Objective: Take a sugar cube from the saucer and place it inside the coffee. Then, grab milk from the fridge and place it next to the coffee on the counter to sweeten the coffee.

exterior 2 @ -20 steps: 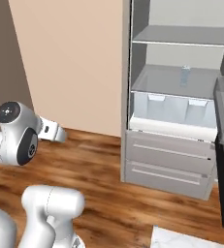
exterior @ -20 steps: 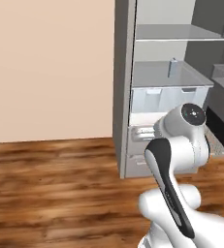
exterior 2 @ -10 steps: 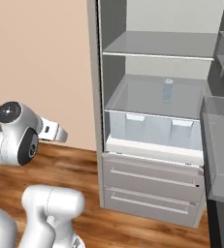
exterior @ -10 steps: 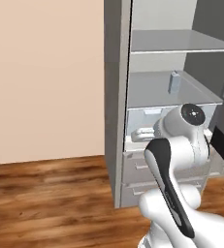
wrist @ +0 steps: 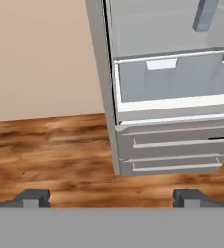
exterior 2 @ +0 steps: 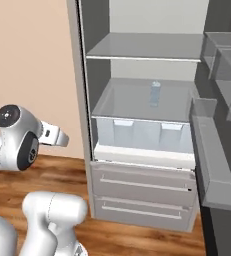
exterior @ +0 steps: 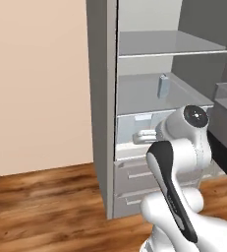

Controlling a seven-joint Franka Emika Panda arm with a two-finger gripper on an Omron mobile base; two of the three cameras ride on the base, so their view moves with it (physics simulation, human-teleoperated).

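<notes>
Facing open fridge (exterior 2: 82, 100), tool (wrist: 111, 196) spread wide, empty, above floor

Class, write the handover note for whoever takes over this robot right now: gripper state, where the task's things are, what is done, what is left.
Gripper: open, holding nothing, pointed at the fridge's lower front and the wood floor.
Fridge: open, straight ahead of the base.
Milk: small pale carton standing upright on the middle shelf, above the translucent drawers.
Sugar cube, saucer, coffee and counter: cannot be checked from these views, so the sugar step is unconfirmed.
Done: base faces the fridge.
Left: reach to the shelf, grasp the milk, carry it to the counter, set it beside the coffee.
</notes>
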